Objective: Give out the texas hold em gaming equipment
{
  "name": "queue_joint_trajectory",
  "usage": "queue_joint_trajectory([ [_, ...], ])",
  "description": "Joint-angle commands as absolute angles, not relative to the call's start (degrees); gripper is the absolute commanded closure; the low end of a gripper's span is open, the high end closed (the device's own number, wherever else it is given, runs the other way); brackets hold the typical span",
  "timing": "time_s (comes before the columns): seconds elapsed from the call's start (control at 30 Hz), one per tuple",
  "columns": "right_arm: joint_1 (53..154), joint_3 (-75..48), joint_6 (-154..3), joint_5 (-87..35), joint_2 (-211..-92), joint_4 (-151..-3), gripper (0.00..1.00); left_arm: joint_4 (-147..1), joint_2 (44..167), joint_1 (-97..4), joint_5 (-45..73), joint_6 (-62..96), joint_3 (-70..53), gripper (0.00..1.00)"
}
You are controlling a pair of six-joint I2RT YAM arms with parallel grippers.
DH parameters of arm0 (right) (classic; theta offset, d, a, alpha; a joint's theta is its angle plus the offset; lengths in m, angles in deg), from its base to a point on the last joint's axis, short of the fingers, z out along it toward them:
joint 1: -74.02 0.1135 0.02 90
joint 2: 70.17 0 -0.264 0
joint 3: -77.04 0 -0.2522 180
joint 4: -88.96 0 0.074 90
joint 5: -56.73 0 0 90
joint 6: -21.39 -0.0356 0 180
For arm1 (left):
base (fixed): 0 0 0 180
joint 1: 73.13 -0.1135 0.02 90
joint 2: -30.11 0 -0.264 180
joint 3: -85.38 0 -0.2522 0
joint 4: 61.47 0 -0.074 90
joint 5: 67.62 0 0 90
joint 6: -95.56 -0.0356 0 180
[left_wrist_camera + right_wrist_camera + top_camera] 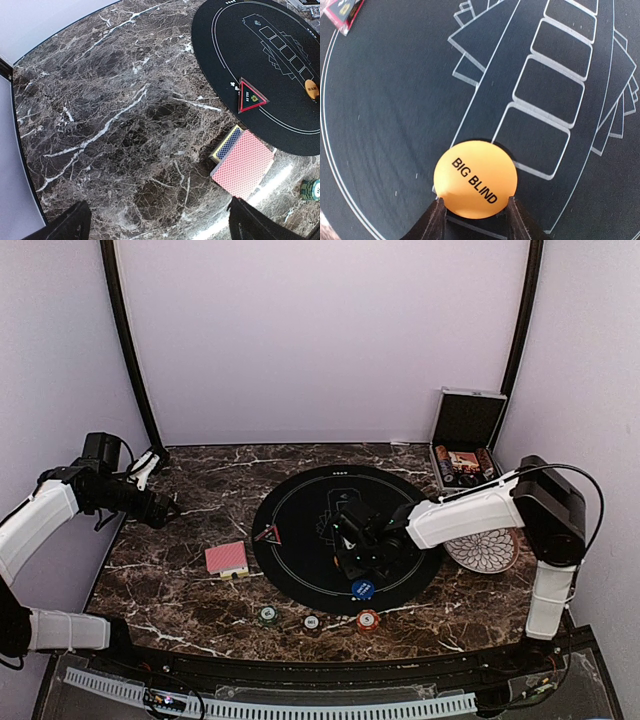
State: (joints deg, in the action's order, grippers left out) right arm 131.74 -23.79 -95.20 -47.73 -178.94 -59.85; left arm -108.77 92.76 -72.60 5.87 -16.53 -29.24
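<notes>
My right gripper [475, 202] is shut on the edges of an orange "BIG BLIND" button disc [475, 179], low over the black round mat [380, 115]. I cannot tell if the disc touches the mat. In the top view this gripper [352, 540] is over the mat's middle. A blue button disc [363, 589] lies on the mat's near edge. Green [267, 615], black [312, 622] and red [368, 620] chips lie in a row near the front edge. A red-backed card deck [227, 558] lies left of the mat. My left gripper [165, 508] is open and empty, its view showing the deck [243, 165].
A triangular red-edged marker [267, 534] lies on the mat's left edge. An open silver-edged black case [465, 440] stands at the back right. A white patterned plate [483, 550] lies under the right arm. Dark marble table [125, 125].
</notes>
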Motion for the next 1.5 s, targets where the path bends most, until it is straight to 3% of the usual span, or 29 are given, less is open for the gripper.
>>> queue_joint_trajectory([
  [0.0, 130.1, -21.3, -94.4, -48.6, -182.1, -61.0, 0.6, -110.6, 91.4, -72.8, 4.9, -16.4, -28.1, 0.01],
  [0.57, 122.3, -8.8, -95.6, -49.8, -192.7, -62.4, 0.62, -112.0, 91.4, -72.8, 4.6, -17.1, -27.6, 0.01],
  [1.47, 113.3, 27.0, -92.0, -48.1, -213.5, -54.0, 0.62, -114.4, 91.6, -72.8, 4.3, -18.0, -27.7, 0.01],
])
